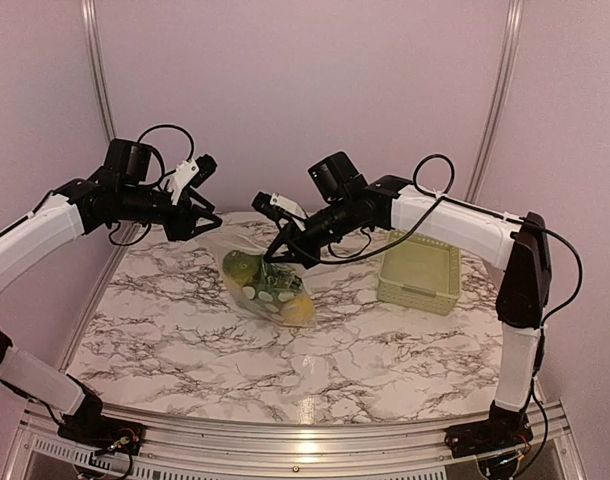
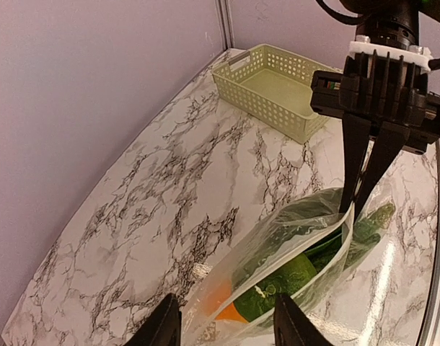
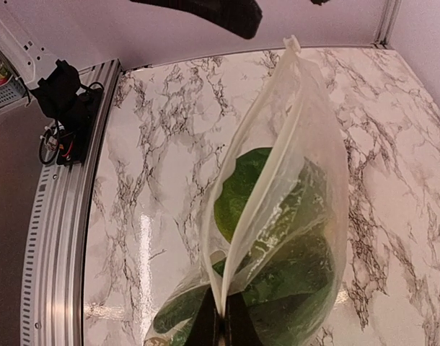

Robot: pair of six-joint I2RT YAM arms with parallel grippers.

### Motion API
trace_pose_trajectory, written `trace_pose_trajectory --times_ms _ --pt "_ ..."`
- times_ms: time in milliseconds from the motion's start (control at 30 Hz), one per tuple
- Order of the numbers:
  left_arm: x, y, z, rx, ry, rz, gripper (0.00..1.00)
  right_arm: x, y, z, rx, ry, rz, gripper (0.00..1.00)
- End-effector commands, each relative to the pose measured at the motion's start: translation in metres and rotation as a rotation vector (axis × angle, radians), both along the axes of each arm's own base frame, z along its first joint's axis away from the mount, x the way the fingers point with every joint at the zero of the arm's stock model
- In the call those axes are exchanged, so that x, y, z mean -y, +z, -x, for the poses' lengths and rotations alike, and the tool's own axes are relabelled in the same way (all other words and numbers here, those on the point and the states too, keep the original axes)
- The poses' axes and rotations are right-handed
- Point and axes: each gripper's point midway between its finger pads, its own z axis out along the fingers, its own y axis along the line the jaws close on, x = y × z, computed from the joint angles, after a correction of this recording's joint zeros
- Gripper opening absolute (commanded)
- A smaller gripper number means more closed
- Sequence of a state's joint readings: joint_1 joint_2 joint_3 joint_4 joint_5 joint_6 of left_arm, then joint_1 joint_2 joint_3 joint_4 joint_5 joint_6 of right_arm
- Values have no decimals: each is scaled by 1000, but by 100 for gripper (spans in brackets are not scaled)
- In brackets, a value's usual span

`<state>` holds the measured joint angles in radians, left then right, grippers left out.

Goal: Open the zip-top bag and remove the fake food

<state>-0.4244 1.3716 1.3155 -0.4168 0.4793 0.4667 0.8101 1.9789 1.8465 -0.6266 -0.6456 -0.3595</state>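
Note:
The zip-top bag (image 1: pixel 270 290) is a clear plastic bag hanging tilted over the middle of the marble table, its lower end above the table. Inside is the fake food (image 1: pixel 243 268): green pieces (image 2: pixel 278 285), an orange piece (image 2: pixel 218 299) and something yellow. My right gripper (image 1: pixel 283 255) is shut on one lip of the bag's rim (image 3: pixel 222 324), and the mouth (image 3: pixel 256 194) gapes a little. It also shows in the left wrist view (image 2: pixel 348 209). My left gripper (image 1: pixel 192 222) is open, and the bag's other end (image 2: pixel 227 324) is near its spread fingers.
The pale green slotted basket (image 1: pixel 417 293) stands empty at the right back of the table, also in the left wrist view (image 2: pixel 256 101). Pink walls close the back and sides. A metal rail (image 3: pixel 61 216) with cables runs along the near edge.

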Motion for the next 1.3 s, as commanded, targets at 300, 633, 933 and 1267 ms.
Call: trace_pose_trajectory --times_ms 300,633,933,1267 --pt "36 -34 5 51 -162 -160 45 6 12 9 37 9 2 0" --pt "51 -54 7 57 -217 -234 44 6 13 10 34 11 -2 0" --pt "61 -40 12 81 -178 -183 2 3 17 -9 67 -57 -14 0" --pt "31 -33 20 -85 79 -104 0 -21 43 -70 148 -185 -94 0"
